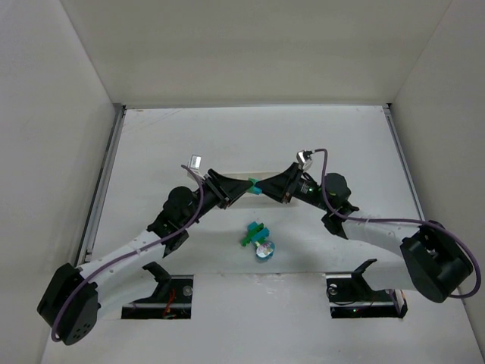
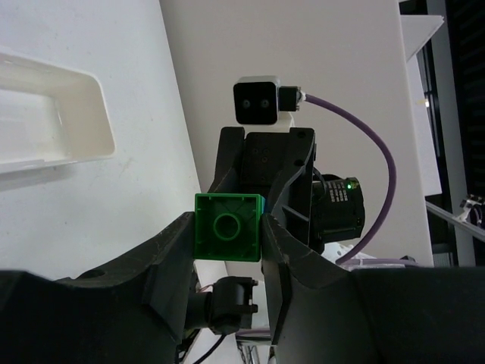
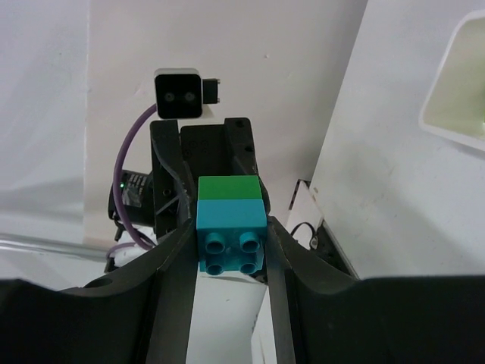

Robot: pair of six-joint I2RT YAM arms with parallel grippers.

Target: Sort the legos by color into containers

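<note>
My left gripper (image 2: 227,236) is shut on a dark green brick (image 2: 227,226). My right gripper (image 3: 231,241) is shut on a cyan brick (image 3: 231,235) that is still joined to the green brick (image 3: 230,187). In the top view the two grippers (image 1: 241,185) (image 1: 267,187) meet nose to nose above the table's middle, with the joined pair (image 1: 253,184) between them. A cluster of green, cyan and yellow-green legos (image 1: 256,233) lies on the table just in front. A corner of the white tray shows in the left wrist view (image 2: 83,144) and in the right wrist view (image 3: 455,98).
A roundish pale cyan piece (image 1: 264,251) lies beside the cluster. White walls (image 1: 53,152) enclose the table on three sides. Two openings with cables (image 1: 163,292) (image 1: 356,292) sit at the near edge by the arm bases.
</note>
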